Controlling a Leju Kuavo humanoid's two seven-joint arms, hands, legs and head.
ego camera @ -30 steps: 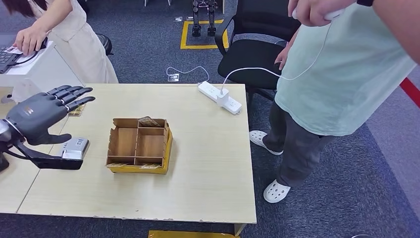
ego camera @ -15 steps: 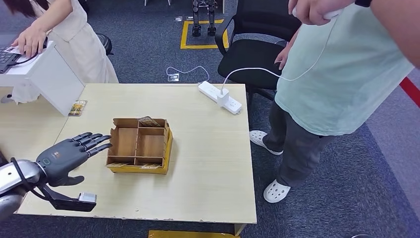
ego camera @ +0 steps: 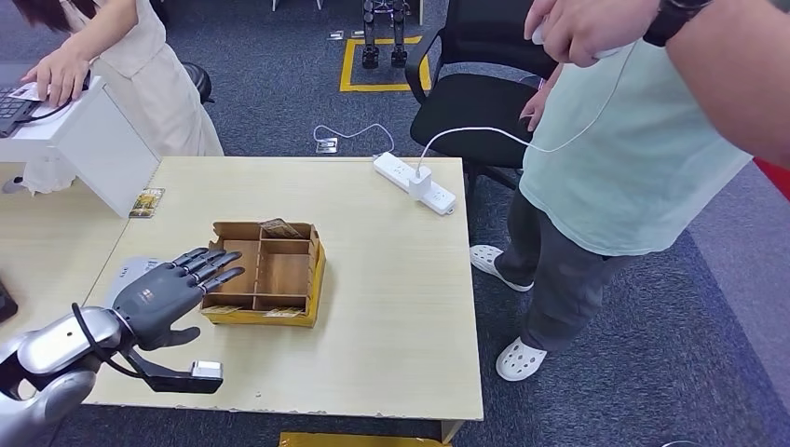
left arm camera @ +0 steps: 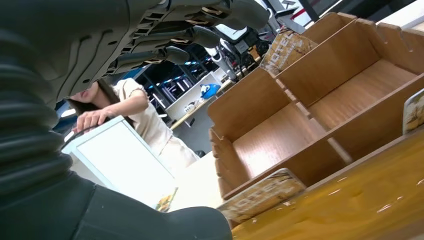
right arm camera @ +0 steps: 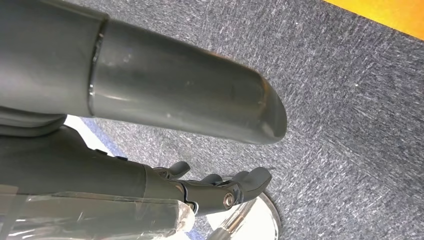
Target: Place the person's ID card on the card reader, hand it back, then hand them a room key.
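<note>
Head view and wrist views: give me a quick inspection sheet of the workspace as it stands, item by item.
Surface: light wooden table, front edge chipped.
Job's things: wooden divided box mid-table, cards propped at its far and near walls; one card flat by the white stand; silver card reader partly hidden behind the left hand.
Clutter: a black object at the table's left edge.
Hands: left hand empty, fingers spread toward the box; right hand hangs over carpet, state unclear.
Cables: white power strip at the far table edge, its cord running up to the standing person's hand.
Surroundings: black office chair; second person at the stand.
</note>
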